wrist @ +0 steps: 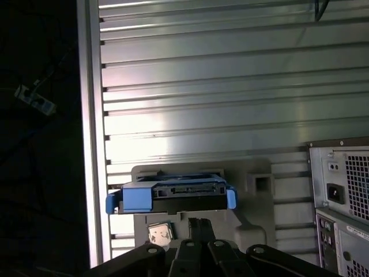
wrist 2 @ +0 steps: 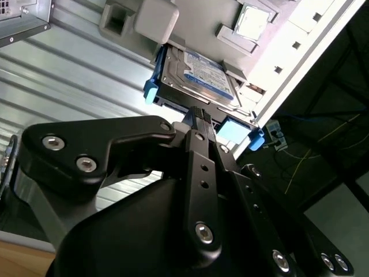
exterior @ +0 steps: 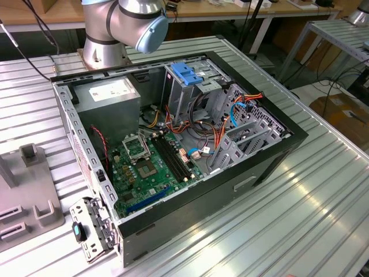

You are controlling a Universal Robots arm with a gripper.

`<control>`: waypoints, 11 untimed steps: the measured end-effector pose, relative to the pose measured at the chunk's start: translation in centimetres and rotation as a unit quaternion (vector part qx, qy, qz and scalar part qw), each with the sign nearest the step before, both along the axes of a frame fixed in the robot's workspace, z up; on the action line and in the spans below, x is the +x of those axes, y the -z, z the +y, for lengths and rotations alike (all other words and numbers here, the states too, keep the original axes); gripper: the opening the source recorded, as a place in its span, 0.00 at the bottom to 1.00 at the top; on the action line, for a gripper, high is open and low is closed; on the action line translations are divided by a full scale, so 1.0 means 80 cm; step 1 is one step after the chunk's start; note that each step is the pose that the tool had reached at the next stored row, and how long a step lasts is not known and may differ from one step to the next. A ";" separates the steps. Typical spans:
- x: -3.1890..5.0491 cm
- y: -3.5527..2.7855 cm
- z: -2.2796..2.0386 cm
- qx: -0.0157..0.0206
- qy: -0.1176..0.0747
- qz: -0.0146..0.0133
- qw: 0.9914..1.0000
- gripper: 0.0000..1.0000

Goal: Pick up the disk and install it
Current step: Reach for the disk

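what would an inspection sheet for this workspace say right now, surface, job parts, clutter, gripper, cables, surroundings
Surface: ribbed metal table, carrying an open computer case and a grey holder.
Job's things: the disk, blue rails on, stands upright in the grey holder, outside the case.
Clutter: a small square silver part on the same holder.
Gripper: the gripper is aimed at the disk's near end, close to it; contact cannot be told.
Cables: orange, red and blue wires bundled inside the case.
Surroundings: workbenches behind; a cardboard box on the floor.
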State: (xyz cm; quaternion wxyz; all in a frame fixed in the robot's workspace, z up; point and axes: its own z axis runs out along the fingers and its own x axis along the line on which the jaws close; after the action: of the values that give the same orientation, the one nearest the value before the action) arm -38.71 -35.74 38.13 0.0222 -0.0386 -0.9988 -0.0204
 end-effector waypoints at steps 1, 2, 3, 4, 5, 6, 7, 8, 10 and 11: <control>0.000 0.0000 0.0000 0.000 0.000 0.001 1.000 0.11; 0.000 -0.0001 0.0000 0.000 0.000 0.001 1.000 0.11; 0.000 -0.0001 0.0000 0.000 0.000 0.001 1.000 0.11; 0.000 -0.0001 0.0000 0.000 0.000 0.001 1.000 0.11; 0.000 0.0004 0.0000 0.000 0.000 0.001 1.000 0.11; -0.001 0.0010 0.0001 0.000 0.000 0.001 1.000 0.11; -0.003 0.0018 0.0003 0.000 0.000 0.001 1.000 0.11; -0.004 0.0027 0.0004 0.000 0.000 0.001 1.000 0.11; -0.009 0.0068 0.0005 0.000 -0.001 0.001 1.000 0.11; -0.010 0.0086 0.0005 0.000 -0.001 0.001 1.000 0.11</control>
State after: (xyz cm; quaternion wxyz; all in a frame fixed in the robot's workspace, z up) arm -39.52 -35.70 37.44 0.0230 -0.0376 -0.9988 -0.0201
